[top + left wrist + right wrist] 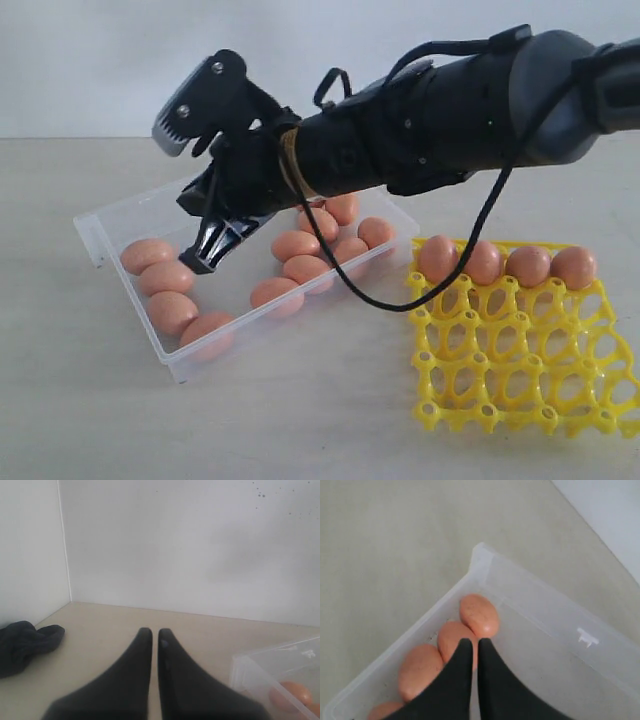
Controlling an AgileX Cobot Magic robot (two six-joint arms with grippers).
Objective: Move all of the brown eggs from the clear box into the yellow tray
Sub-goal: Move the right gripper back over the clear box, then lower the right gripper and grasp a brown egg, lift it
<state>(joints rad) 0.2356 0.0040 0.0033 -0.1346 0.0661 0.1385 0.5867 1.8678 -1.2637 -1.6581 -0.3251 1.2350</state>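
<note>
The brown eggs [296, 244] are smooth, matte, pinkish-tan ovals. Most lie in the clear box [130, 218], a shallow transparent box on the table [300, 420]: four curve along its 8 o'clock end, and about seven cluster toward 2 o'clock. Four more fill the 12 o'clock row of the yellow tray [510, 350], a bright lattice at 3 o'clock of the box. The right claw [205, 262], pressed together and empty, points down into the box between the two groups. The left claw [151, 632] is pressed together too, holding nothing.
</note>
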